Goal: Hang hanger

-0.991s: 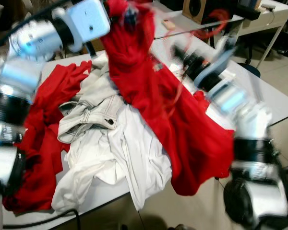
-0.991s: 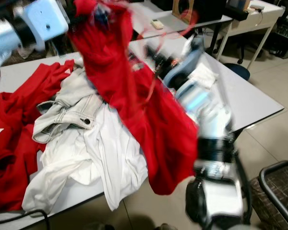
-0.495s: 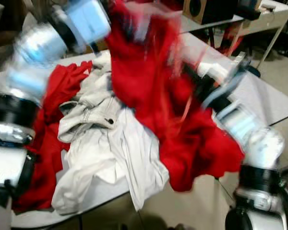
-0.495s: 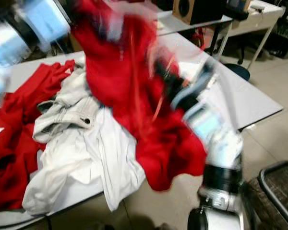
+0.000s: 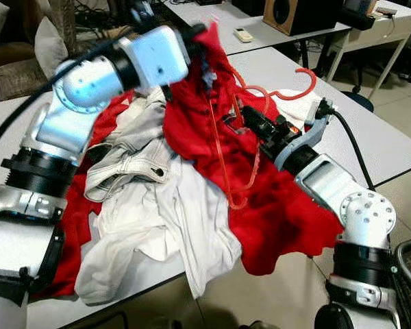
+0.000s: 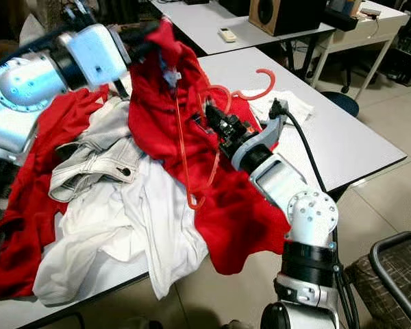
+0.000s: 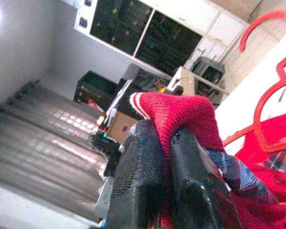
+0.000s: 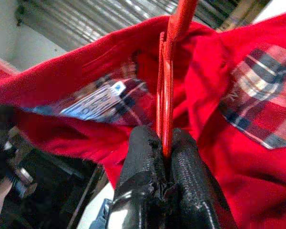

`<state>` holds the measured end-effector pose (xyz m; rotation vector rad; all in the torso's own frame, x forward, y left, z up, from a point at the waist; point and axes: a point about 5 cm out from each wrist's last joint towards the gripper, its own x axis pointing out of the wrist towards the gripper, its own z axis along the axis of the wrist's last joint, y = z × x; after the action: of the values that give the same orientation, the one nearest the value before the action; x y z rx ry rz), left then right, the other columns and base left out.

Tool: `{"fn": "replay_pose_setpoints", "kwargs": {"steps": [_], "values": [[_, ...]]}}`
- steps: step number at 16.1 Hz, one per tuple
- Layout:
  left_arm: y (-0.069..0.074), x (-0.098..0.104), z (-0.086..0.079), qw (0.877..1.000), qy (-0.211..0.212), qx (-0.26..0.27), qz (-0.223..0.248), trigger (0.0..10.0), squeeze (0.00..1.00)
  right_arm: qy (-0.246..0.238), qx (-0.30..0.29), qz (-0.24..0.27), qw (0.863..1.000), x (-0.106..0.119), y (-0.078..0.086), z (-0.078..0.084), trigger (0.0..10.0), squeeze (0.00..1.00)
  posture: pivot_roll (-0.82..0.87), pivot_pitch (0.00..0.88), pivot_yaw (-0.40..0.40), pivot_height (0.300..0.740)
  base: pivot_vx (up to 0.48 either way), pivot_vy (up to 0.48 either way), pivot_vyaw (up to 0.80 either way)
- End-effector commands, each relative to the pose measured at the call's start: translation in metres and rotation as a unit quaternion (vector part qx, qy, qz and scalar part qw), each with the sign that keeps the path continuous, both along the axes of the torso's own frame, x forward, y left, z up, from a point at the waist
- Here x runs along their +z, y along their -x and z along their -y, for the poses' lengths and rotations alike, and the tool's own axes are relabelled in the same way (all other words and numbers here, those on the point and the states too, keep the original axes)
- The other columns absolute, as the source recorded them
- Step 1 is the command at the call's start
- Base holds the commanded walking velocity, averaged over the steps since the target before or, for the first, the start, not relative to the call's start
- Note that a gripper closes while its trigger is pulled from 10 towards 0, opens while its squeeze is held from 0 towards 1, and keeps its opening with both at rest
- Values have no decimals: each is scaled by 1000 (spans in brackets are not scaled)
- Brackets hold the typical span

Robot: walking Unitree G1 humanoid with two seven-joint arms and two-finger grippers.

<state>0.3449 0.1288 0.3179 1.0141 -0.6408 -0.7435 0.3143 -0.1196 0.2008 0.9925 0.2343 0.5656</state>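
Both grippers have steadied: left gripper (image 7: pixel 164 179) is pinching one red garment (image 5: pixel 260 199) collar; right gripper (image 8: pixel 164 188) is clamping one red hanger (image 6: pixel 212 130) between its fingertips.

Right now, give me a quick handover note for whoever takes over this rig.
Left hand: shut on the collar edge of the red garment, holding it up above the table.
Right hand: shut on the red hanger, pressed against the lifted garment near its plaid-lined neck.
Hanger hook points away toward the far side of the table; the frame lies over the outside of the cloth.
Done: both items gripped. Left: work the hanger into the garment, then hang it.
Other red and white clothes lie piled on the table.
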Motion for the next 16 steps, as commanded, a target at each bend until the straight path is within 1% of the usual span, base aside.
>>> {"fn": "replay_pose_setpoints", "kwargs": {"steps": [1, 2, 3, 4, 5, 8, 9, 10, 11, 13, 15, 16], "values": [[3, 1, 0, 1000, -13, 0, 8, 0, 0, -2, 4, -12, 1000, 1, -1, 1, 10000, 0, -117, 0, 11, 740, 0, 0, 0], [0, 4, -6, 999, -8, 28, 22, 0, 0, -2, 5, -21, 1000, 0, 0, 2, 10000, 0, -117, 0, 11, 740, 0, 0, 0], [-6, 12, -17, 996, 9, 74, 43, 0, 0, 5, 9, -28, 1000, -2, 4, 6, 10000, 0, -117, 0, 3, 740, 0, 0, 0], [-8, 16, -22, 994, 17, 94, 52, 0, 0, 9, 10, -31, 999, -2, 7, 9, 10000, 0, -118, 0, 2, 740, 0, 0, 0], [-9, 19, -27, 992, 23, 111, 62, 0, 0, 8, 10, -34, 999, -1, 11, 13, 10000, 0, -120, 0, -1, 740, 0, 0, 0], [-10, 19, -28, 990, 29, 123, 70, 0, 0, 3, 14, -38, 999, 1, 16, 15, 10000, 0, -126, 0, 0, 740, 0, 0, 0], [-8, 16, -20, 993, 30, 91, 67, 0, 0, 1, 17, -44, 999, -1, 17, 16, 10000, 0, -131, 0, 2, 740, 0, 0, 0], [-2, 9, -8, 998, 20, 39, 49, 0, 0, -4, 13, -49, 999, -1, 15, 17, 10000, 0, -131, 0, 1, 740, 0, 0, 0], [2, 3, 0, 999, 8, 7, 34, 0, 0, -11, 11, -52, 999, -1, 14, 18, 10000, 0, -131, 0, 1, 740, 0, 0, 0], [10, -9, 12, 999, -18, -39, 15, 0, 0, -24, 13, -61, 998, -2, 10, 19, 10000, 0, -132, 0, -1, 740, 0, 0, 0], [21, -14, 25, 995, -26, -92, 2, 0, 0, -36, 19, -79, 996, -3, 5, 20, 10000, 0, -128, 0, -8, 740, 0, 0, 0], [28, -15, 32, 992, -36, -123, -3, 0, 0, -40, 24, -93, 995, -6, 2, 22, 10000, 0, -123, 0, -13, 740, 0, 0, 0]]}}
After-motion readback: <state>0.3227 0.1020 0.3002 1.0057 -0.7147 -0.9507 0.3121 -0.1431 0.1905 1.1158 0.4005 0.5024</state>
